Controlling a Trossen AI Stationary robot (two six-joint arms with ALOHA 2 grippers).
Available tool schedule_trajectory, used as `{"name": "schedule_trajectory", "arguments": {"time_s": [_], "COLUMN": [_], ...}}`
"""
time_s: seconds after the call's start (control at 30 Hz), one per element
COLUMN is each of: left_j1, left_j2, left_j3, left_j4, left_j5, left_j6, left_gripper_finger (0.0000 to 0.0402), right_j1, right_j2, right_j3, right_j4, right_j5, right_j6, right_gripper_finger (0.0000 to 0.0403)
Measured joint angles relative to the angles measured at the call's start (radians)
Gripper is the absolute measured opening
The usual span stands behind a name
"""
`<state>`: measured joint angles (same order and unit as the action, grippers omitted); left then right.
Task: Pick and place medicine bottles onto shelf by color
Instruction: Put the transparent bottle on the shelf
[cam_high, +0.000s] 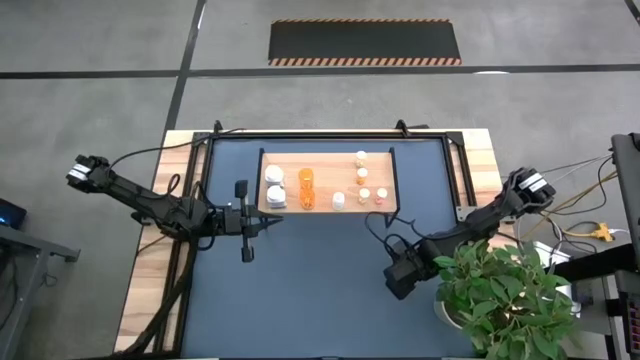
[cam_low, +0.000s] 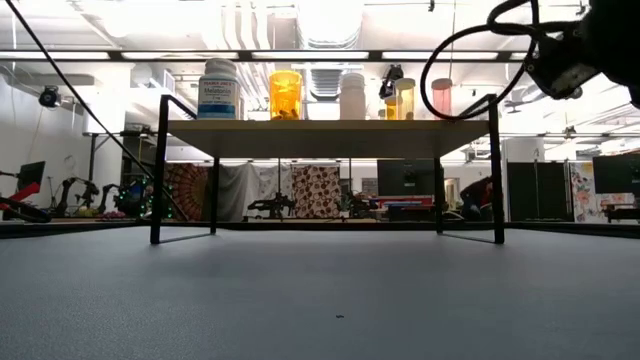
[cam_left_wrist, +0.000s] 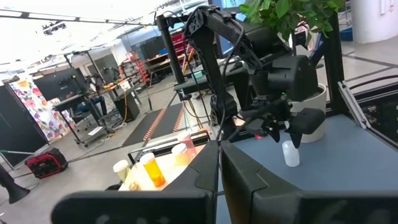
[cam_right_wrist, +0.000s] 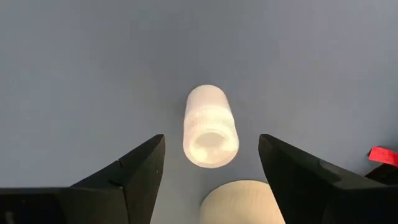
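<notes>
Hovering right gripper has fingers spread over a white bottle standing on the table, near-right of the shelf. You should centre it, drop straight, close gently. Left gripper, fingers pressed together, waits by shelf's near-left corner.
</notes>
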<state>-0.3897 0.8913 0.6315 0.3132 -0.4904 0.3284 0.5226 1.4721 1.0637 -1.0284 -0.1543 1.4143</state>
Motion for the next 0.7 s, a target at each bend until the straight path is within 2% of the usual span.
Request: {"name": "schedule_trajectory", "arguments": {"time_s": [0.23,0.53,0.7], "left_j1": [0.000,0.000,0.000], "left_j2": [0.000,0.000,0.000], "left_j3": [0.000,0.000,0.000], "left_j4": [-0.001,-0.001,0.000], "left_j5": [0.000,0.000,0.000], "left_j6": [0.000,0.000,0.001], "left_gripper_finger": [0.0000,0.0000,0.0000], "right_j1": [0.010,0.010,0.013], "right_j2": [0.061,0.065,0.043], "right_j3": [-0.002,0.005,0.083], "right_j4": [0.015,0.016,0.052], "right_j5": [-0.003,-0.011,-0.099], "right_j6": [-0.022,-0.050,-0.217], "right_gripper_finger": [0.0221,0.0125,0.0126]}}
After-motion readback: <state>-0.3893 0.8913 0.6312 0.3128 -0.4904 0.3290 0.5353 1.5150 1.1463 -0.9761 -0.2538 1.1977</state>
